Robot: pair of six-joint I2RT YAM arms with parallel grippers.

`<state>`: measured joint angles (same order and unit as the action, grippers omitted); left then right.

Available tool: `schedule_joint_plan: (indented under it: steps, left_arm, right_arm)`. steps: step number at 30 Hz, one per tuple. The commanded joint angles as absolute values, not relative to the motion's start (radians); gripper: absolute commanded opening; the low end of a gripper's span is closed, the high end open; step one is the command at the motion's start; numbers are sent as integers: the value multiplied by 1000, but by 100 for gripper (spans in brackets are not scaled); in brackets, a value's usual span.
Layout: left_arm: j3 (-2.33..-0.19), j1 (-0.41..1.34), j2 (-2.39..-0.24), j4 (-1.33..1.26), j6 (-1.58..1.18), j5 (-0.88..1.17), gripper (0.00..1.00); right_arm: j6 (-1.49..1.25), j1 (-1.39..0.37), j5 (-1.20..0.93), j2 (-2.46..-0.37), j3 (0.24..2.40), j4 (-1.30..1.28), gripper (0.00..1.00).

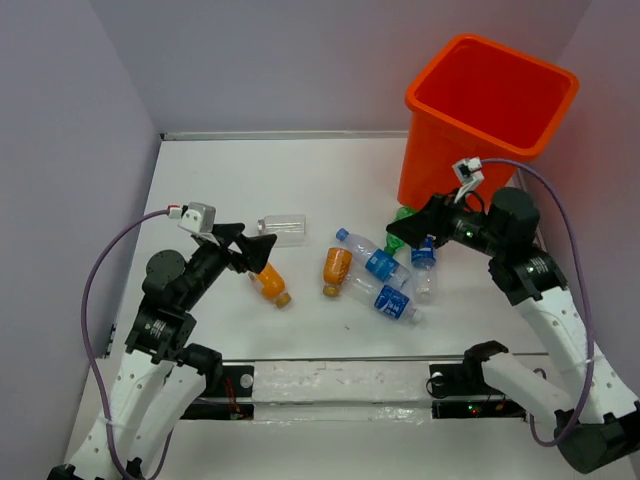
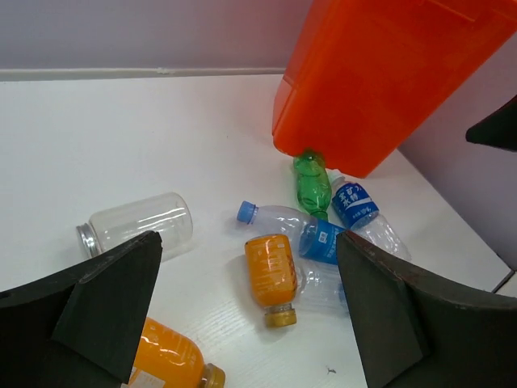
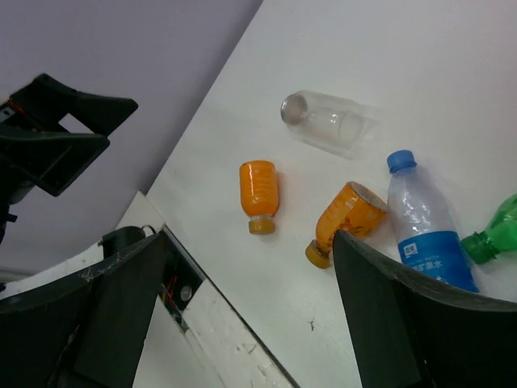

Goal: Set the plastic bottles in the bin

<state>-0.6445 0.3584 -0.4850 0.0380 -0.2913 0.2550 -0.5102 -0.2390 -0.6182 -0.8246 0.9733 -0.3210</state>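
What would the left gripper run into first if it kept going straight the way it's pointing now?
Hard to say. An orange bottle appears between the open fingers of the left gripper, cap toward it, but depth is unclear, so whether that, the bare table or something beyond them would come first can't be told.

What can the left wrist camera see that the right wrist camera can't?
Only the left wrist camera sees the big orange bin. Only the right wrist camera sees the rail along the table's front edge. Both see the clear bottle, two orange bottles, a green bottle and a blue-labelled bottle lying on the white table.
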Motion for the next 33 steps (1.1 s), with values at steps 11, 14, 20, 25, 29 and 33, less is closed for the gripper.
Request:
schedule_joint_plan:
  steps: [11,14,20,25,29,33]
  left_arm:
    - [-670,360,-486,89,-345,134,99]
    - [-667,359,-498,168,-382,51,99]
    - [-695,359,-607,297,-452,-67,99]
    - [-719,359,-707,373,-555,-167,99]
    - [-707,359,-738,385,-638,-179,98]
    - [-675,359,-726,385,-725,-173,98]
  right_arm:
    - [-387,-589,-175,-1195,1140,-265,90]
    - [-357,-644,-100,-1339,1209,-265,91]
    - [-347,-675,-6,-1555,1371,-296,91]
    - [-168,-756,-41,-1707,1472,-319,90]
    - [78,-756,-225,-1817,1534,-328,89]
    - [244,-756,-328,-1881,1598,-354,91]
